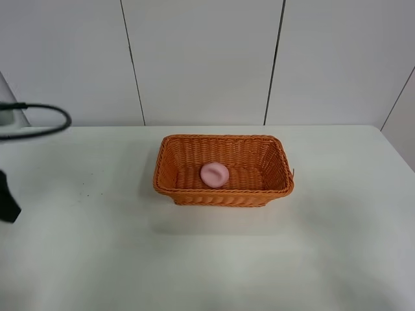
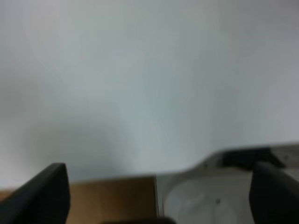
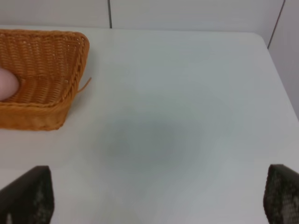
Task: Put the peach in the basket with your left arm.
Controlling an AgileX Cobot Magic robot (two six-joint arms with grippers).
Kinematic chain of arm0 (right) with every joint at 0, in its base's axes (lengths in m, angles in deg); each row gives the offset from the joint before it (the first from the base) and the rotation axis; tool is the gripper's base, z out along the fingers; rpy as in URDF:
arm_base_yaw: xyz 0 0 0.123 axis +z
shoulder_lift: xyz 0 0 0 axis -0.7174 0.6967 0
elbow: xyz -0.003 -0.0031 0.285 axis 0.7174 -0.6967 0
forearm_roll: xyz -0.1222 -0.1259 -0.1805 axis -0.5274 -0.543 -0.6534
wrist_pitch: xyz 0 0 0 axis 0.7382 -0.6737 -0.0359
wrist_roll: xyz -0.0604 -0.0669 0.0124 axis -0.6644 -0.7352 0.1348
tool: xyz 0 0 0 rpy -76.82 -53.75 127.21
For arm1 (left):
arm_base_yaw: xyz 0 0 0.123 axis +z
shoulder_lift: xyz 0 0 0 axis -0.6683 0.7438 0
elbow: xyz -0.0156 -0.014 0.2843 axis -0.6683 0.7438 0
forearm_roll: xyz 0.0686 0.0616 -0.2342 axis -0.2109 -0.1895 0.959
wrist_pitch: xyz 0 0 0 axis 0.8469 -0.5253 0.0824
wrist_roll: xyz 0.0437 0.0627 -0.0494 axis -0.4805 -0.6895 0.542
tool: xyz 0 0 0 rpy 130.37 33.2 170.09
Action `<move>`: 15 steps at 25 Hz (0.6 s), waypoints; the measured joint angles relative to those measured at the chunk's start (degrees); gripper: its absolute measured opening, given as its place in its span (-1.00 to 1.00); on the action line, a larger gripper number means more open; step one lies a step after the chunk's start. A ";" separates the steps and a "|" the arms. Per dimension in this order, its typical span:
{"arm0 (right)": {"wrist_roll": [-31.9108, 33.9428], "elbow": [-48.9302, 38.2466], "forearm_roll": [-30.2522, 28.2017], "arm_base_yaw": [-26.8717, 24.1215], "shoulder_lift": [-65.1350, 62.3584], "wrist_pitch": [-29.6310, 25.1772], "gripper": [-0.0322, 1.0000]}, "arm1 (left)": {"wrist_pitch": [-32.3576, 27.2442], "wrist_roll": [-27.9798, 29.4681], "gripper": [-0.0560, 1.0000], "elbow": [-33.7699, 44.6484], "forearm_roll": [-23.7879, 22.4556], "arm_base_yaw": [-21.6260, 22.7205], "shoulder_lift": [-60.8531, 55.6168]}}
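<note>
Closest to my wrist cams are the dark finger tips of each end effector. On the right end effector [image 3: 156, 196] I see one finger [image 3: 28, 196] at each lower corner of the picture, spread wide with nothing between them, just bare white worktop [image 3: 187, 116] underneath. Same deal on the left end effector [image 2: 159, 196]: its two black fingers [image 2: 44, 196] sit far apart and hold nothing. That view is blurry, mostly a pale surface, with a tan patch and some grey shape low down that I can't identify.

From the high cam, the rectangular orange woven wicker basket [image 1: 170, 181] sits about mid-worktop, a bit toward the far edge near the white panelled wall [image 1: 201, 58]. The small pale pink rounded toy peach [image 1: 214, 174] is inside the basket, resting on its floor a little left of centre and near the front wall. The right wrist cam catches just a sliver of the peach at the picture's edge, inside the basket.

The black left arm [image 1: 8, 201] only pokes in at the left edge of the high view, with a loose black cable [image 1: 45, 123] looping above it, well apart from the basket. The right arm doesn't show in that view.
</note>
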 joint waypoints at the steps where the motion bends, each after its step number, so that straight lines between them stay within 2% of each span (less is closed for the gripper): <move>1: 0.00 0.00 0.00 0.00 0.00 0.00 0.41 | 0.05 0.00 0.63 3.19 0.00 0.00 -2.84; 7: 0.00 0.00 0.00 0.00 0.00 0.00 0.41 | 1.76 0.00 0.63 16.73 -0.25 0.00 -22.94; 11: 0.00 0.00 0.00 0.00 0.00 0.00 0.41 | 5.47 0.00 0.63 19.65 -0.38 0.00 -34.51; 15: 0.00 0.00 0.00 0.00 0.00 0.00 0.41 | 6.16 0.00 0.63 20.12 -0.32 0.00 -44.87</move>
